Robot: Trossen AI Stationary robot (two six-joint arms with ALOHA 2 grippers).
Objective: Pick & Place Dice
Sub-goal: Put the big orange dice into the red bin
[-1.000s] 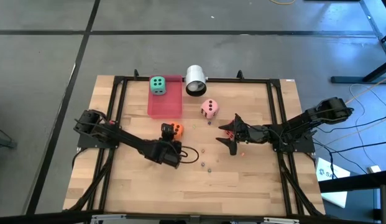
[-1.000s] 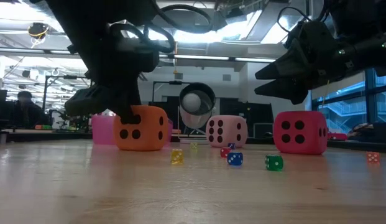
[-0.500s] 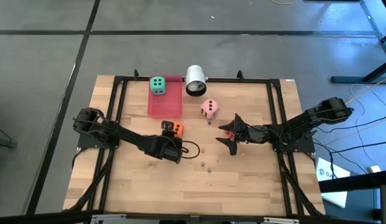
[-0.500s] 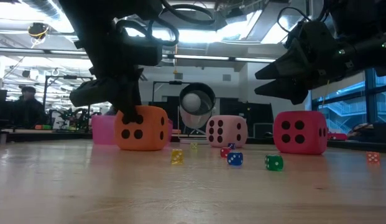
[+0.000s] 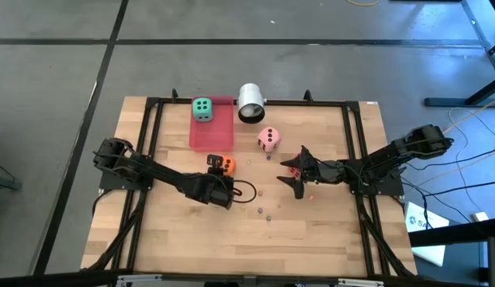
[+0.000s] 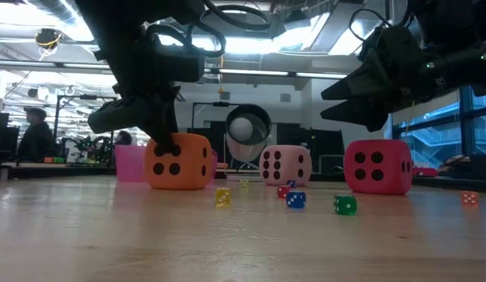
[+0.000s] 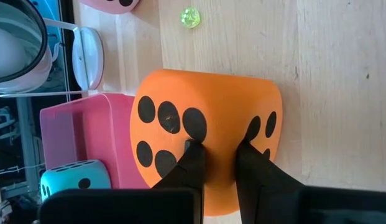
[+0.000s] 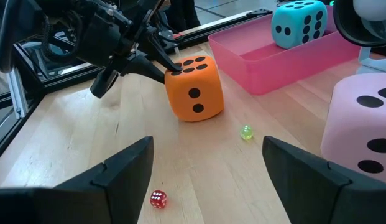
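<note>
The orange die (image 5: 224, 166) sits on the table just near of the pink tray (image 5: 209, 137), and my left gripper (image 7: 220, 155) is shut on it. The green die (image 5: 202, 109) lies inside the tray's far end. The pink die (image 5: 269, 139) stands on the table right of the tray. The red die (image 6: 377, 166) rests on the table under my right gripper (image 5: 299, 172). That gripper hangs open above it with its fingers spread wide, touching nothing. My left gripper pinches the orange die by its upper near face (image 7: 220, 134) between its two fingers. The fingertips (image 7: 194, 155) stand close together and sink a little into the soft surface. They slant down from the table's near left. The die's bottom face rests on the table.
A white cylinder (image 5: 251, 102) lies at the far edge, right of the tray. Several tiny dice (image 6: 344, 204) are scattered over the middle of the table. A black frame (image 5: 355, 151) borders the wooden top. A person (image 6: 31, 141) stands far off in the room.
My left arm's wrist has hardly moved, its fingers staying on the orange die. The die has stayed on the table.
</note>
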